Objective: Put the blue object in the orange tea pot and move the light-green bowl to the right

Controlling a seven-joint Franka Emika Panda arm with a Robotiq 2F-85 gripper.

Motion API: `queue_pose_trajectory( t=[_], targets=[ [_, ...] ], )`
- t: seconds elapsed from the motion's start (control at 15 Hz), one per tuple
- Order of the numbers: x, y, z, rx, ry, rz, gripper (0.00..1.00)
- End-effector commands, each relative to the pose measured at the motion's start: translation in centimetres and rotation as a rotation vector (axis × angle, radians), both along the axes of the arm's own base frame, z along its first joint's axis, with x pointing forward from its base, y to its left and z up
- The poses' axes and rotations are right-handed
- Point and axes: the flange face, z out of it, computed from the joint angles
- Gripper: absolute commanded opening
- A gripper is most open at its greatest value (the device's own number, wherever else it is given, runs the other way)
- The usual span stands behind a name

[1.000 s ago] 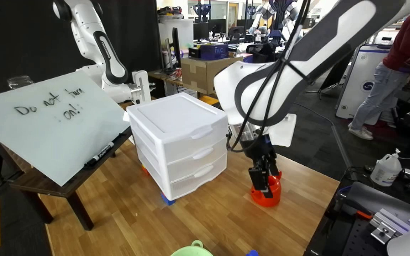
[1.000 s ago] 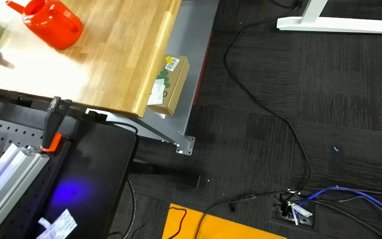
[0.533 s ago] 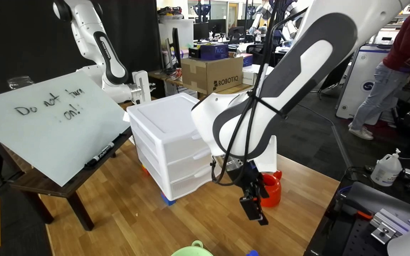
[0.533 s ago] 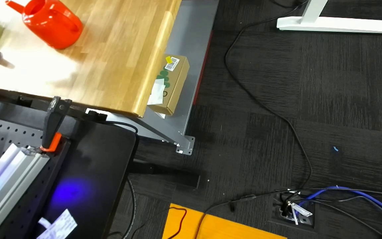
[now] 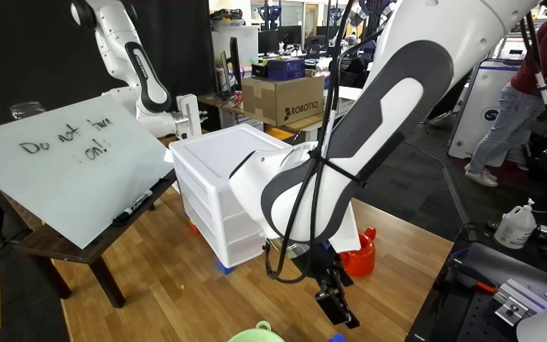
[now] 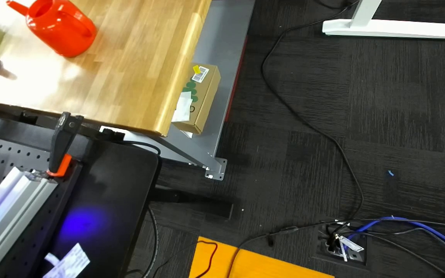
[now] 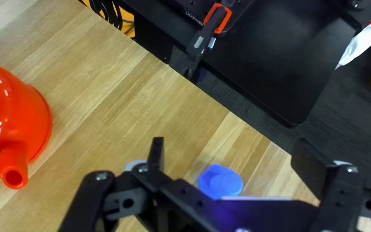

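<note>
Wrist view: gripper [image 7: 231,155] is spread wide. From view centre, blue object [image 7: 220,182] lies at 5 o'clock, orange tea pot [image 7: 13,124] at 9.

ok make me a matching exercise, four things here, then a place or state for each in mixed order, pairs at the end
1. gripper
2. blue object
3. orange tea pot
4. light-green bowl

A. at the wrist view's left edge
B. missing from the wrist view
C. jaws wide apart
D. seen in the gap between the jaws in the wrist view

Pairs: 1-C; 2-D; 3-A; 4-B
</note>
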Motion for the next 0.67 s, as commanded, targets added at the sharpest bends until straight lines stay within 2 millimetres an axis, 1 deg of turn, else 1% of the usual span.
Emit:
queue_pose_trajectory(
  t=[0.0,0.13,0.6],
  targets=[
    [-0.09,0.30,-0.33,-0.029,0.034,0.051,1.00],
    [-0.45,0.33,-0.48,-0.016,0.019,0.029,1.00],
    [-0.30,0.36,-0.55,-0.017,0.022,0.030,1.00]
  ],
)
